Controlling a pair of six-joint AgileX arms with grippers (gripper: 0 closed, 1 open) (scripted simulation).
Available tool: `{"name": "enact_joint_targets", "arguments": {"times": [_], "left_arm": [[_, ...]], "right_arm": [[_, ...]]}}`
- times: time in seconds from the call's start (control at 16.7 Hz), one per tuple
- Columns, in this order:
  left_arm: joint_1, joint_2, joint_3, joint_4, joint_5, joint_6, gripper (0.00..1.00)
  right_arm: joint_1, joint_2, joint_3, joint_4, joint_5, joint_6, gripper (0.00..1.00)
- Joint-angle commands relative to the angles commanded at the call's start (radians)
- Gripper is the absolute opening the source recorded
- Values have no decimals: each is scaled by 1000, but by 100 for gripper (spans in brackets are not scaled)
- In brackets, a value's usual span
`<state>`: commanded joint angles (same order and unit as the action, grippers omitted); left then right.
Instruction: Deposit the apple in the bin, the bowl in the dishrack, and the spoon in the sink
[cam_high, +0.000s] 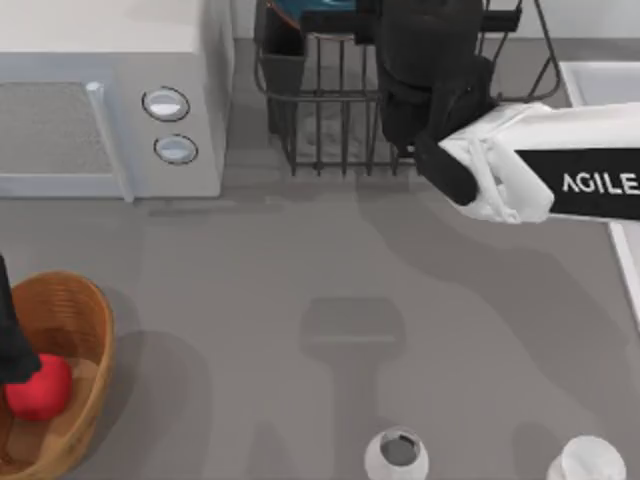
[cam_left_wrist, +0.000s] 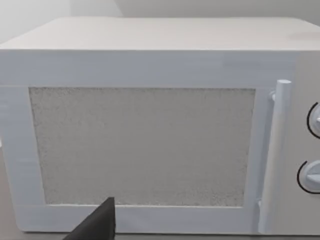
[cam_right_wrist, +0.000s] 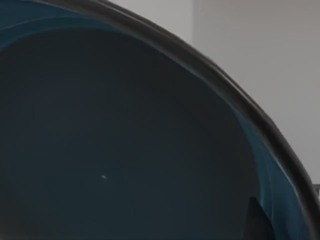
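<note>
While my right arm (cam_high: 540, 175) reaches in from the right edge of the top view, its dark wrist hangs over the dishrack (cam_high: 330, 110) at the back of the worktop (cam_high: 350, 290). The right jaws are hidden behind that wrist, so I cannot tell whether they are apart or together. A sliver of the blue bowl (cam_high: 300, 12) shows at the top of the dishrack, just left of the wrist. From the right wrist camera the bowl (cam_right_wrist: 125, 135) sits very close, its dark teal inside and darker rim curving across the view, with a dark finger tip (cam_right_wrist: 257, 220) against its inner wall.

Left of the dishrack stands the white microwave (cam_high: 100, 100), its two round knobs on the front, at the end nearer the rack. The left wrist camera looks straight at the microwave (cam_left_wrist: 150, 125) door, with one dark finger (cam_left_wrist: 97, 225) at the bottom edge.

Well in front of the microwave, at the left edge, the wicker bin (cam_high: 70, 330) holds the red apple (cam_high: 40, 388). My left arm (cam_high: 12, 340) shows as a dark shape just above the apple; I cannot tell how its jaws stand.

Right of the dishrack, the sink's (cam_high: 600, 80) pale rim shows. Two small white cups (cam_high: 397, 452) stand at the front edge.
</note>
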<state>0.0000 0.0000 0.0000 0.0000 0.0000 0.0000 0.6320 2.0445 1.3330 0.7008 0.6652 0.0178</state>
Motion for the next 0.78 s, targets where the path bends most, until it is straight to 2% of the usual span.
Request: {"name": "enact_joint_targets", "arguments": {"times": [0.6, 0.78], "left_arm": [[0, 0, 0, 0, 0, 0, 100], [0, 0, 0, 0, 0, 0, 100]], "right_arm": [[0, 0, 0, 0, 0, 0, 98], [0, 0, 0, 0, 0, 0, 100]]}}
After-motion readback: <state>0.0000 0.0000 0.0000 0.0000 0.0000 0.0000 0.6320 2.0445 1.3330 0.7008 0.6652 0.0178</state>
